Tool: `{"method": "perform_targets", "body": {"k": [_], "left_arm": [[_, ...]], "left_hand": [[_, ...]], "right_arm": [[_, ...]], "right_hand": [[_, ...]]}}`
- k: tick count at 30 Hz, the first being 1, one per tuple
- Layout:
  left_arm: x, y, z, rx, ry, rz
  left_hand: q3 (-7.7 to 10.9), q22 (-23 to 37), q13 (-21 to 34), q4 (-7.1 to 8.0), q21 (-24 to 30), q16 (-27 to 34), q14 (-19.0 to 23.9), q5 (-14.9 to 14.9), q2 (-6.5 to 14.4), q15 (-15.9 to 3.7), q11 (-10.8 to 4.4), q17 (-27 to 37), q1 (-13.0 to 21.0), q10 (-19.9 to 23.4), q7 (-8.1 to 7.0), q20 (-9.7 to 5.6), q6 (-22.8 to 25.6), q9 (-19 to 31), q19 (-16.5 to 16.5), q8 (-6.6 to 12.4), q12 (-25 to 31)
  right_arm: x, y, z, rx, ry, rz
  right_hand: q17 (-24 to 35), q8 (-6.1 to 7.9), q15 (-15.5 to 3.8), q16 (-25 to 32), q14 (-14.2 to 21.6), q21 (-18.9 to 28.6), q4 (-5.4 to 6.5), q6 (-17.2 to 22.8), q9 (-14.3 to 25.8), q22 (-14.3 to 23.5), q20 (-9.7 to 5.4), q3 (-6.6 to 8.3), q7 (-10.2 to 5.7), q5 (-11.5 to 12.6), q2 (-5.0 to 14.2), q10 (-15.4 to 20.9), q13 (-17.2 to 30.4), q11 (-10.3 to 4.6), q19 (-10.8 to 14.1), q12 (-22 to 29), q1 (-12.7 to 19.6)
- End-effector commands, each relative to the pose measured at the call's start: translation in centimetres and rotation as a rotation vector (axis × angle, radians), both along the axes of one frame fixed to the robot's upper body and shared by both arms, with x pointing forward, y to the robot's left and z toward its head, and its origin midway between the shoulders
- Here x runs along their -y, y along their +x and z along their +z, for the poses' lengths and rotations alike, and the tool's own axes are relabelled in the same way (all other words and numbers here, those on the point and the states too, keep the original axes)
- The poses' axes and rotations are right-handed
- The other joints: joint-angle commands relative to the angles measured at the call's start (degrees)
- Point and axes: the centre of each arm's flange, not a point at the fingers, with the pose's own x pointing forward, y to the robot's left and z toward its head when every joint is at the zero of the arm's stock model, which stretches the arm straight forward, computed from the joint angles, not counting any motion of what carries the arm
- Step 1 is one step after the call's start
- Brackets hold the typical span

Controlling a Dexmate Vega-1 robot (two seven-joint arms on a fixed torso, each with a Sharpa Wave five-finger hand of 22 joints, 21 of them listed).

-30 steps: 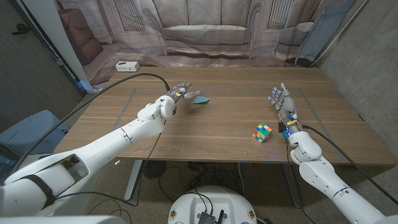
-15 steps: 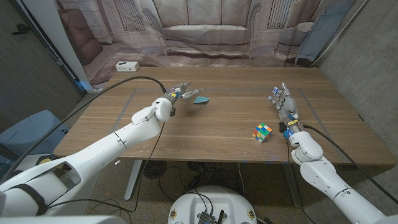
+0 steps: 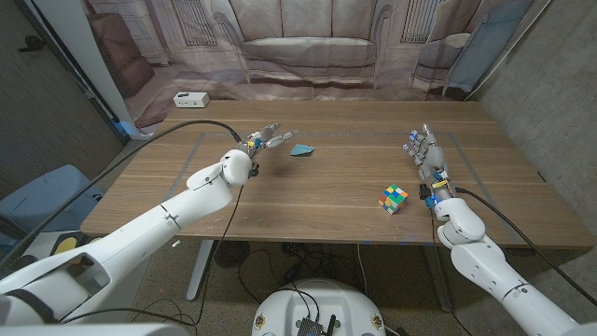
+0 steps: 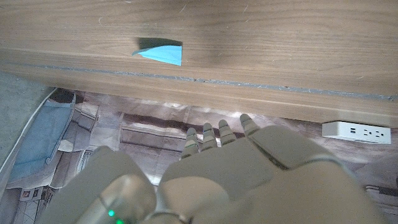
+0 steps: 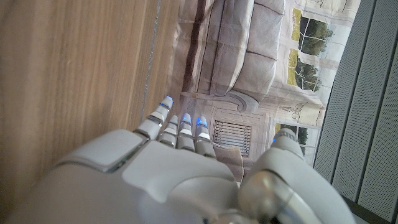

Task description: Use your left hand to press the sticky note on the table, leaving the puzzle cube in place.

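Note:
A blue sticky note [image 3: 300,149] lies on the wooden table [image 3: 326,201], one corner curled up; it shows again in the left wrist view [image 4: 161,51]. My left hand [image 3: 268,139] hovers just to the note's left, fingers straight and apart, holding nothing, clear of the paper. From the wrist its back [image 4: 249,168] shows with the fingers reaching toward the table's far edge. The puzzle cube [image 3: 394,198] sits at the right near the front edge. My right hand [image 3: 425,154] stands beside the cube, fingers extended, holding nothing [image 5: 168,168].
A white power strip [image 3: 190,99] lies at the table's far left corner, also in the left wrist view [image 4: 356,131]. A printed sofa backdrop [image 3: 308,42] hangs behind the table. Faint tape lines [image 3: 187,159] mark the tabletop.
My left hand has drawn back to the left, off the sticky note. The note now lies fully uncovered. The cube and right hand have stayed put.

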Motion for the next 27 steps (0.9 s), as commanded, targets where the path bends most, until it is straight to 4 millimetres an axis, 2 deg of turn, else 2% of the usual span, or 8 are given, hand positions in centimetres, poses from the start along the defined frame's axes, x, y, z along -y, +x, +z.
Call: {"method": "perform_targets", "body": {"k": [1,14,22,24,27], "left_arm": [[-0.8,-0.9,0.1,0.028,-0.076,-0.051],[-1.4,-1.1,0.0,0.044,-0.185,-0.187],[-1.8,-1.3,0.0,0.042,-0.236,-0.25],[-1.9,-1.3,0.0,0.042,-0.249,-0.262],[-2.2,-1.4,0.1,0.041,-0.268,-0.281]], "left_hand": [[0.11,0.2,0.0,-0.2,-0.3,-0.1,0.2,-0.3,0.1,-0.06,-0.06,0.0,0.6,0.4,0.12,-0.59,0.7,0.2,-3.7,0.38,0.1],[0.28,0.2,-0.1,-0.5,-0.2,-0.1,1.9,-0.8,0.5,-0.55,-0.12,0.0,1.2,2.9,1.16,-3.21,2.9,0.2,-2.5,0.67,0.6],[0.34,0.2,-0.1,-0.71,0.2,0.1,3.5,-1.0,0.5,-0.47,0.52,0.0,1.6,4.4,1.58,-3.81,3.7,0.2,-0.7,0.65,0.8],[0.35,0.2,-0.1,-0.8,0.5,0.0,3.7,-1.1,0.6,-0.44,0.77,0.0,1.7,4.9,1.73,-5.06,4.1,0.2,0.2,0.61,0.8],[0.36,0.1,-0.2,-0.89,0.5,-0.2,3.7,-1.2,0.6,-0.59,1.09,0.0,1.9,5.5,1.97,-5.42,4.5,0.2,0.7,0.62,0.8]], "right_arm": [[-0.1,-0.1,-0.3,0.005,0.008,0.003],[-0.2,-0.4,-0.5,0.01,0.012,0.002],[-0.3,-0.6,-0.4,0.018,0.003,0.004],[-0.4,-0.6,-0.4,0.02,0.002,0.004],[-0.5,-0.7,-0.3,0.026,-0.004,0.003]], "right_hand": [[0.1,0.01,0.01,0.2,0.4,0.0,-0.45,0.5,0.1,0.2,-0.08,-0.06,0.09,0.3,0.0,0.3,0.1,-0.08,0.6,-0.1,-0.3],[0.1,0.03,0.03,0.2,0.5,0.0,-0.51,0.6,0.1,0.2,-0.07,-0.08,0.08,0.3,0.03,0.4,0.1,-0.05,0.7,-0.1,-0.4],[0.1,0.04,0.03,0.2,0.4,0.0,-0.54,0.6,0.1,0.2,-0.09,-0.09,0.12,0.3,0.06,0.4,0.1,-0.04,0.7,-0.1,-0.4],[0.1,0.05,0.02,0.2,0.4,0.0,-0.55,0.6,0.1,0.2,-0.09,-0.09,0.12,0.3,0.06,0.3,0.1,-0.05,0.7,-0.1,-0.4],[0.1,0.03,-0.01,0.2,0.5,0.0,-0.56,0.6,0.1,0.2,-0.13,-0.1,0.12,0.3,0.05,0.4,0.1,-0.08,0.7,-0.1,-0.4]]}}
